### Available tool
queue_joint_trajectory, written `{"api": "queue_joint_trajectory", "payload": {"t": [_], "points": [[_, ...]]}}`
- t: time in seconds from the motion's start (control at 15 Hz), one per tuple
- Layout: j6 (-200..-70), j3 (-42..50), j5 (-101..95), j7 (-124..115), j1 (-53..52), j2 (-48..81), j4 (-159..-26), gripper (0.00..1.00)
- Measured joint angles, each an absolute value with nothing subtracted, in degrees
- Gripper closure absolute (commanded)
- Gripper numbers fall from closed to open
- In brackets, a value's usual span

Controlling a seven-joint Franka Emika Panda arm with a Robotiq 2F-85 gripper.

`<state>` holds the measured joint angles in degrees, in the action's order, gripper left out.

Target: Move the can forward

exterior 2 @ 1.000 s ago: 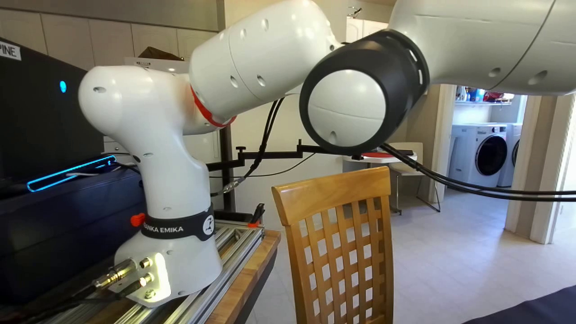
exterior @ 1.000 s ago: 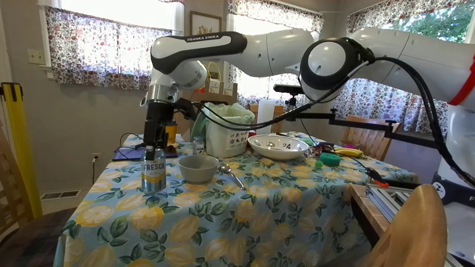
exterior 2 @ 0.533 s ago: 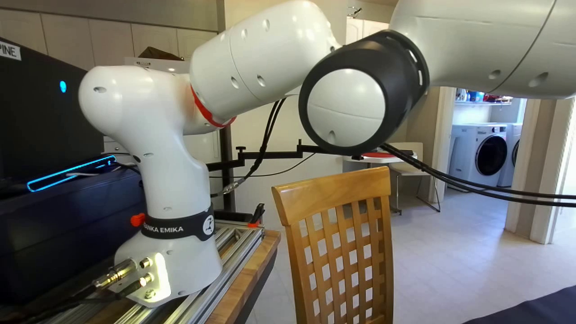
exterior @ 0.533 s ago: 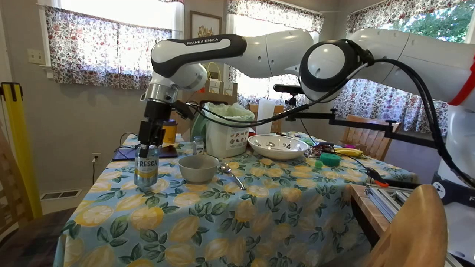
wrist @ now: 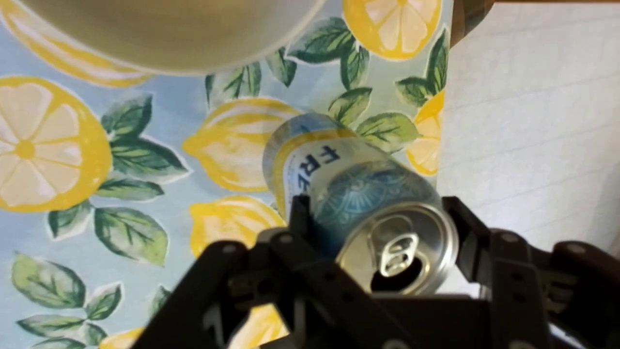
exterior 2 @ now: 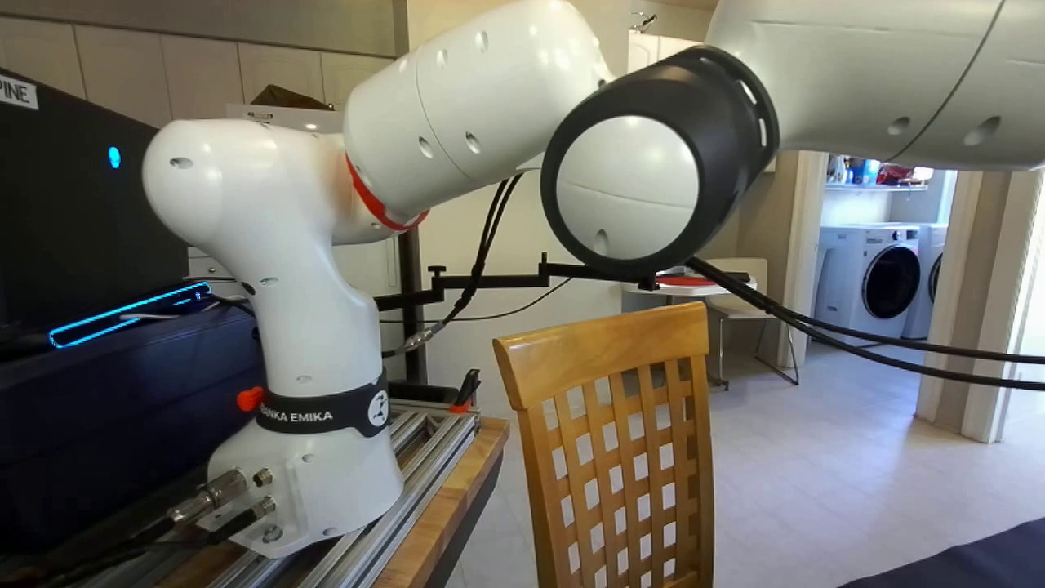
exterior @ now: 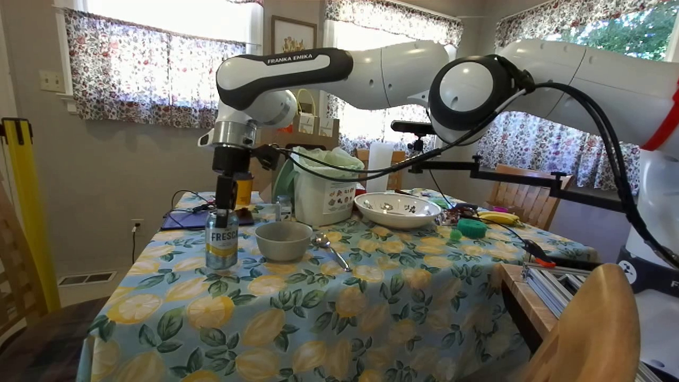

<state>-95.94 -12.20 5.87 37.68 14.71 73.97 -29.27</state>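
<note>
Can (exterior: pixel 222 252): here it was, the silver-blue Fresca, upright and just beside the grey bowl (exterior: pixel 284 244), at that bowl's 9 o'clock in an exterior view; whether its base touched the tabletop (exterior: pixel 392 252) could not be told;
Fingers (wrist: pixel 465 228): clamped on the can, one either side of its upper end in the wrist view; in an exterior view they pointed down to 6 o'clock from the arm (exterior: pixel 408 77);
Pull tab (wrist: pixel 399 254): gleamed on the can's top, mouth open at its 6 o'clock; the can's base sat off between 10 and 11 o'clock in the wrist view;
Spoon (exterior: pixel 335 254): lay just beside the grey bowl between 3 and 4 o'clock, handle running to 5;
White bin (exterior: pixel 318 207): stood at the grey bowl's 1 o'clock, pale liner (exterior: pixel 334 157) over its rim;
Patterned bowl (exterior: pixel 398 220): rested wide and low near the white bin, between 3 and 4 o'clock;
Bananas (exterior: pixel 498 217): showed farther out at the patterned bowl's 3 o'clock
</note>
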Motion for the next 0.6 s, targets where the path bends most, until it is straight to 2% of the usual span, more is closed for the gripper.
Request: {"api": "queue_joint_trajectory", "payload": {"t": [0.6], "points": [[-89.23, -12.22, 2.66, 59.07, 14.13, 73.32, -29.27, 0.57]]}}
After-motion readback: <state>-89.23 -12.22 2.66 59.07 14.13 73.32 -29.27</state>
